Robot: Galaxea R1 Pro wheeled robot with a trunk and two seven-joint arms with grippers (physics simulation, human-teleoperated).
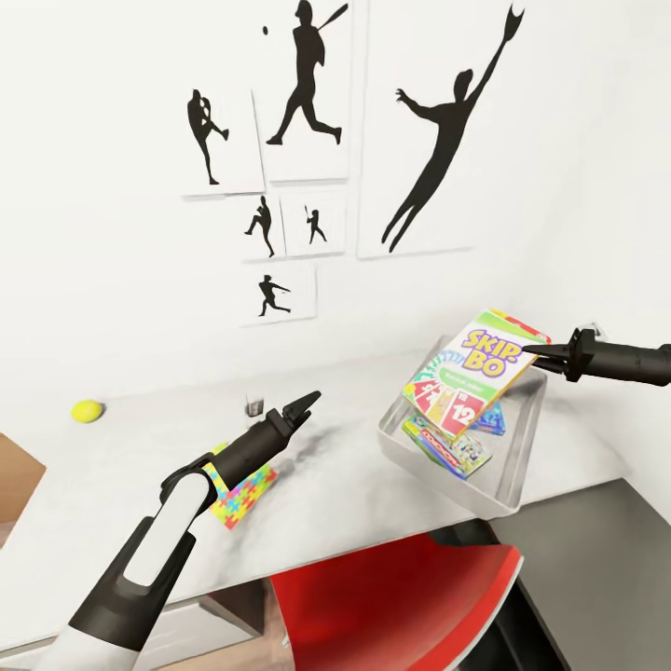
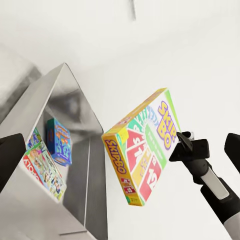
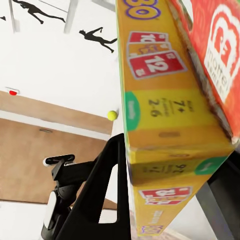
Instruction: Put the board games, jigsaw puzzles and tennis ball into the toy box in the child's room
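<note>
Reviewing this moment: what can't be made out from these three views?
- Jigsaw puzzles: head view, the left arm covers most of them; one sheet or two, unclear.
- Games already in the toy box: head view, the held Skip-Bo box overlaps them.
- Left pincer: head view, open or shut, unclear.
- Small dark object by the wall: head view, too small to identify.

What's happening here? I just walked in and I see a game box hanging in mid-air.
The right gripper is shut on the Skip-Bo box, holding it tilted above the toy box on the table. Two other game boxes already lie inside: the Monopoly box and a smaller blue box. The left gripper hovers over the table holding nothing, above a jigsaw puzzle. The tennis ball sits on the table, not yet put away.
</note>
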